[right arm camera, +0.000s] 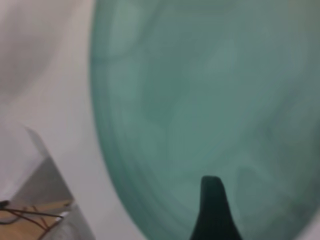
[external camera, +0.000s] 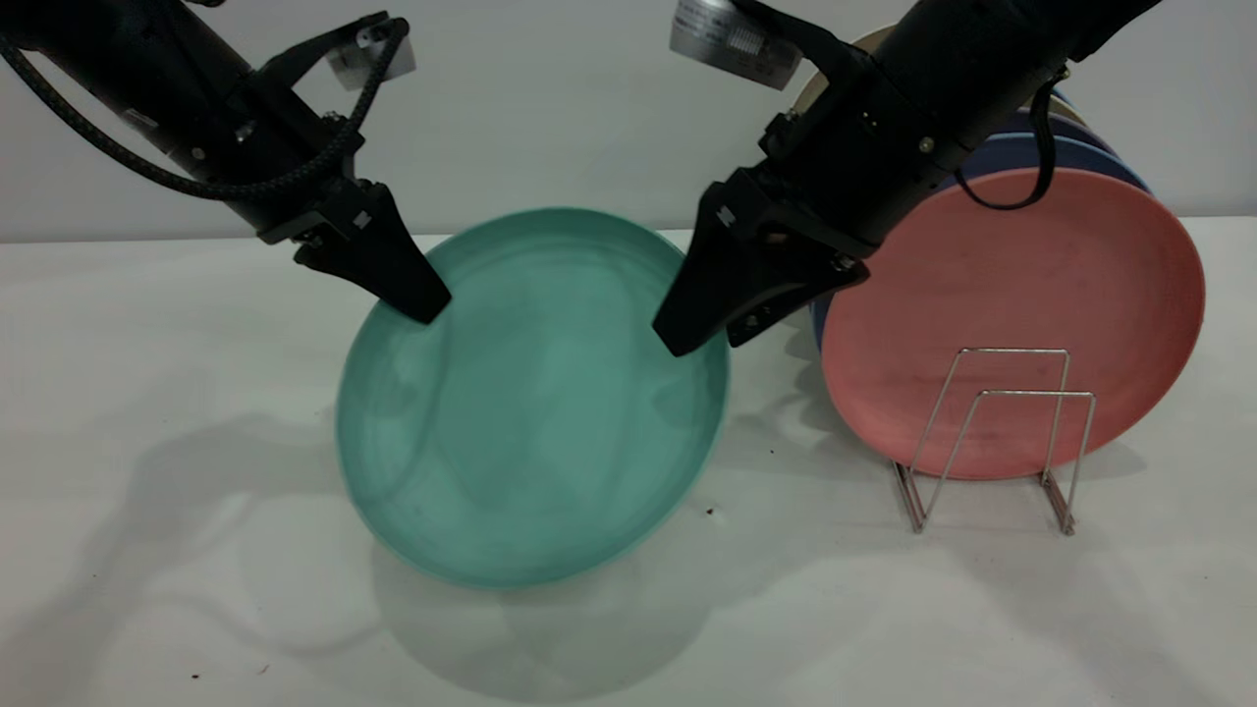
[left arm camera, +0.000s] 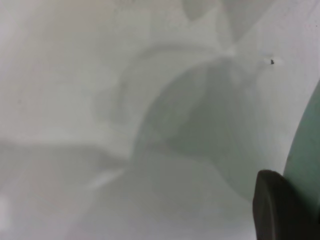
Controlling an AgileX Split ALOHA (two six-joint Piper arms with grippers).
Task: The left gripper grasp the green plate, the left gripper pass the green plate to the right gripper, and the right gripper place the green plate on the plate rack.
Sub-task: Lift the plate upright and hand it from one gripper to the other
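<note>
Green plate: the green plate (external camera: 530, 403) hangs tilted above the white table (external camera: 177, 471), face toward the exterior camera, casting a shadow below; it sits between the two arms and well left of the rack.
Left gripper: the left gripper (external camera: 417, 299) pinches the plate's upper-left rim; in the left wrist view one finger (left arm camera: 277, 205) lies against the plate's edge (left arm camera: 307, 150), so I judge it clamped on the plate.
Right gripper: the right gripper (external camera: 687, 334) has its tips over the upper-right rim; a finger (right arm camera: 214, 210) lies across the plate's face (right arm camera: 210, 100). Whether it has closed on the rim cannot be told.
Step in hand: the handover, as I read it, with both grippers at the plate.
Doing it well: the right gripper should bite firmly on the rim before the left lets go; release only once the plate is steady, or it may swing or drop.
Plate rack: the plate rack (external camera: 997, 442) stands at right with its front loops bare.
Other plates: a pink plate (external camera: 1031, 285) stands upright behind the loops, with dark blue plates (external camera: 1070, 147) behind it.
</note>
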